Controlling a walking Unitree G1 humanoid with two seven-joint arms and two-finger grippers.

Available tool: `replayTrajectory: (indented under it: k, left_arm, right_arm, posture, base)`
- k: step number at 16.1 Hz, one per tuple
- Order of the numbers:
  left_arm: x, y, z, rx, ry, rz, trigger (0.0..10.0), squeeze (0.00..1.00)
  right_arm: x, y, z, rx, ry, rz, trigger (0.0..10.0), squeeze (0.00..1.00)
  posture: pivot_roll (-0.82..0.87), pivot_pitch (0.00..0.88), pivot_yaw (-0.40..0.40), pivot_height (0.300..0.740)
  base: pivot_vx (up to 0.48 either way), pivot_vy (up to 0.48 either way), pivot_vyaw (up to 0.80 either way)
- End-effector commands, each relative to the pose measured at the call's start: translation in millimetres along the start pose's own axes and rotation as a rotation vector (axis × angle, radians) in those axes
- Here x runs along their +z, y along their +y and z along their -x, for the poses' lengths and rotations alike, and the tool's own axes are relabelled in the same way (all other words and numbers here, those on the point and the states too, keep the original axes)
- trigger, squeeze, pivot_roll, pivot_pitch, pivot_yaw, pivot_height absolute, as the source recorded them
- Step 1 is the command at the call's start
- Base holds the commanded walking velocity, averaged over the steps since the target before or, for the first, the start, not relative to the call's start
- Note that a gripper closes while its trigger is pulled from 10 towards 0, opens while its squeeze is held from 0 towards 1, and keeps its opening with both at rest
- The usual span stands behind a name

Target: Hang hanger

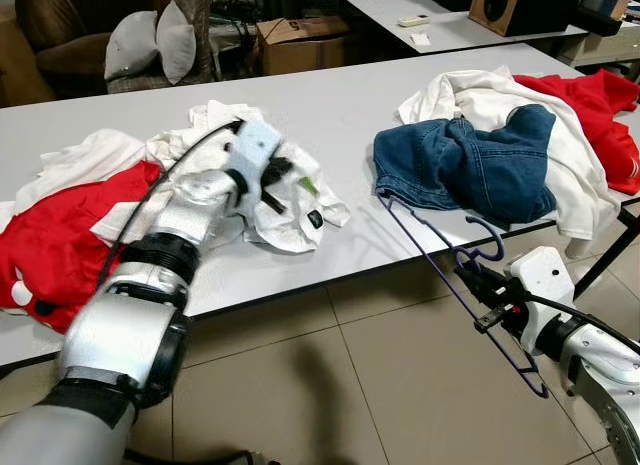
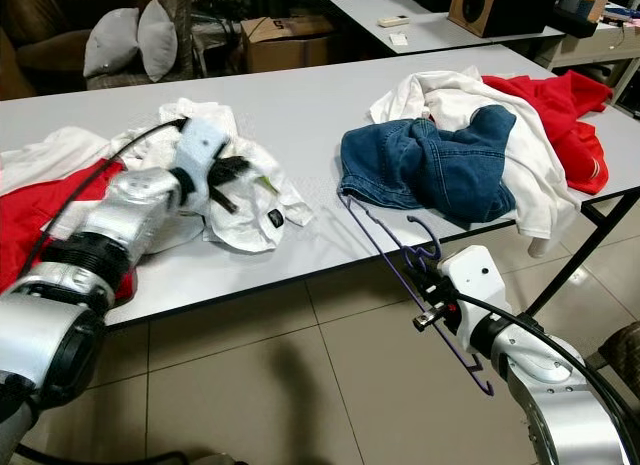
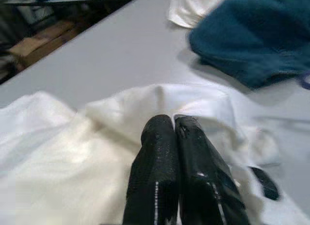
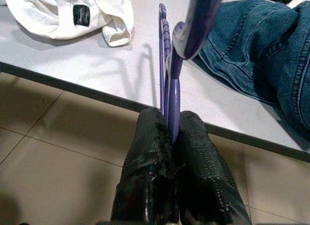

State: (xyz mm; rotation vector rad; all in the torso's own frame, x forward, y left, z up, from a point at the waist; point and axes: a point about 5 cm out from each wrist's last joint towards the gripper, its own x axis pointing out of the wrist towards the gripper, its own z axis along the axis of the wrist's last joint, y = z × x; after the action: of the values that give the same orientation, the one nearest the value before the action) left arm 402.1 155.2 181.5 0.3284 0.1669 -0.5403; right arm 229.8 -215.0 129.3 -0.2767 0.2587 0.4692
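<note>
A thin purple hanger (image 1: 425, 247) slants from the table's front edge down over the floor, its hook (image 1: 490, 247) near the blue jeans (image 1: 470, 165). My right gripper (image 1: 478, 283) is shut on the hanger's wire just off the table edge; in the right wrist view the fingers (image 4: 150, 138) pinch the purple hanger (image 4: 170, 89). My left gripper (image 1: 272, 183) moves just above a crumpled white garment (image 1: 300, 210) at the table's middle left. Its fingertips (image 3: 160, 133) are pressed together above the white cloth (image 3: 72, 157), with nothing visibly between them.
On the grey table (image 1: 330, 105) a red garment (image 1: 60, 235) lies at the left, and white and red clothes (image 1: 590, 115) are heaped at the right. Behind stand a cardboard box (image 1: 300, 40), grey pillows (image 1: 150, 40) and a second table (image 1: 450, 30). Tiled floor (image 1: 330, 385) lies below.
</note>
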Motion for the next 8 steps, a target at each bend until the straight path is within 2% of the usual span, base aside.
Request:
replayTrajectory:
  k: [1,3,4,5,6,8]
  left_arm:
    - [13,16.2,6.1,0.042,-0.034,0.039,10.0,1.0]
    - [16,28.1,13.7,0.048,-0.046,0.078,10.0,1.0]
    - [15,35.4,17.9,0.088,-0.04,0.068,10.0,1.0]
    - [15,41.8,21.2,0.137,-0.039,0.065,10.0,1.0]
    - [14,57.0,29.9,0.269,-0.03,0.045,10.0,1.0]
    - [14,67.7,37.0,0.366,-0.029,0.021,10.0,1.0]
  right_arm:
    - [3,0.1,-0.2,0.006,-0.004,0.012,10.0,0.0]
    - [3,-2.1,0.5,0.001,-0.004,0.014,10.0,0.0]
    - [3,-5.9,1.5,-0.021,-0.002,0.015,10.0,0.0]
    - [3,-9.6,2.3,-0.046,0.002,0.018,10.0,0.0]
    - [2,-20.3,5.9,-0.115,0.009,0.01,10.0,0.0]
    - [-2,-29.4,13.8,-0.176,0.022,0.006,10.0,0.0]
  posture:
    - [-0.07,0.0,0.034,0.74]
    - [-0.07,0.0,0.032,0.74]
    - [-0.08,0.0,0.035,0.74]
    - [-0.08,0.0,0.037,0.74]
    - [-0.09,0.0,0.039,0.74]
    - [-0.09,0.0,0.042,0.74]
  base:
    - [0.0,0.0,0.0]
    - [0.0,0.0,0.0]
    - [0.0,0.0,0.0]
    - [0.0,0.0,0.0]
    - [0.0,0.0,0.0]
    - [0.0,0.0,0.0]
